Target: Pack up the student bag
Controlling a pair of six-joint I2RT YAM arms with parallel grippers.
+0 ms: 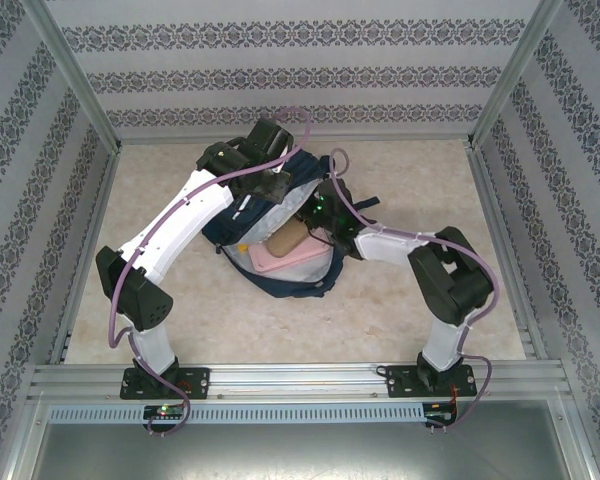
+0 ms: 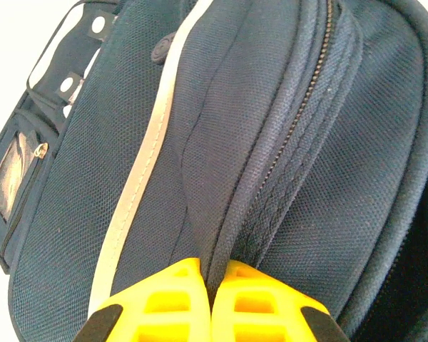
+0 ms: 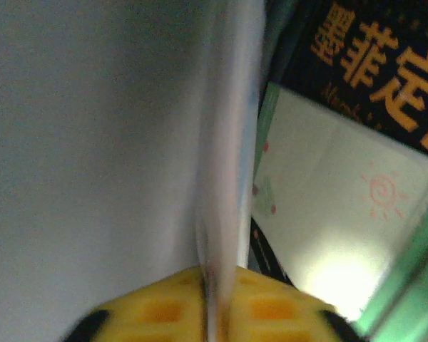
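The student bag (image 1: 242,222), navy with a white stripe, lies open in the middle of the table. My left gripper (image 1: 272,178) is at its far side. In the left wrist view that gripper (image 2: 212,276) is shut on a fold of the bag (image 2: 271,107) beside the zipper. My right gripper (image 1: 323,214) reaches into the bag's mouth from the right. Its yellow fingers (image 3: 217,285) are slightly open around the edge of a thin pale sheet or book cover (image 3: 228,142), which is blurred. A pink flat item (image 1: 292,257) and a tan one (image 1: 288,241) lie inside the bag.
Inside the bag, to the right of the pale sheet, stand a dark book with orange characters (image 3: 371,64) and a pale green booklet with a sun drawing (image 3: 328,206). Patterned walls and metal rails (image 1: 280,372) enclose the beige table (image 1: 175,327).
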